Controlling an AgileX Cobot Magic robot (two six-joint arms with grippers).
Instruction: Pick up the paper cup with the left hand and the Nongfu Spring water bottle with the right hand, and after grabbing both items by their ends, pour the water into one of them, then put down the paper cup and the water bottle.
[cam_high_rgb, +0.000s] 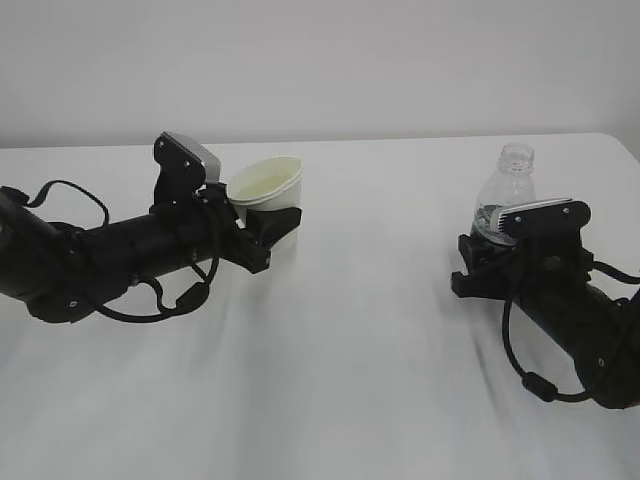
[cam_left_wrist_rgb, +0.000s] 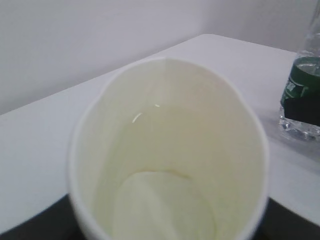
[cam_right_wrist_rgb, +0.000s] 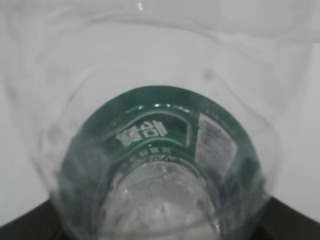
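My left gripper (cam_high_rgb: 274, 224) is shut on the lower part of the white paper cup (cam_high_rgb: 266, 182), dark fingers (cam_left_wrist_rgb: 35, 227) on either side. The cup (cam_left_wrist_rgb: 165, 150) leans slightly and its cream inside fills the left wrist view. Small glints and a curved line show low inside it, but I cannot make out water for sure. My right gripper (cam_high_rgb: 490, 252) is shut on the lower body of the Nongfu Spring water bottle (cam_high_rgb: 512, 178), which stands upright and capless. The bottle (cam_right_wrist_rgb: 165, 150), with its green label, fills the right wrist view. The bottle's base is hidden by the gripper.
The white table (cam_high_rgb: 360, 350) runs back to a pale wall, and its right edge is just beyond the bottle. The bottle (cam_left_wrist_rgb: 302, 95) also shows at the right edge of the left wrist view. Black cables loop from both arms onto the tabletop.
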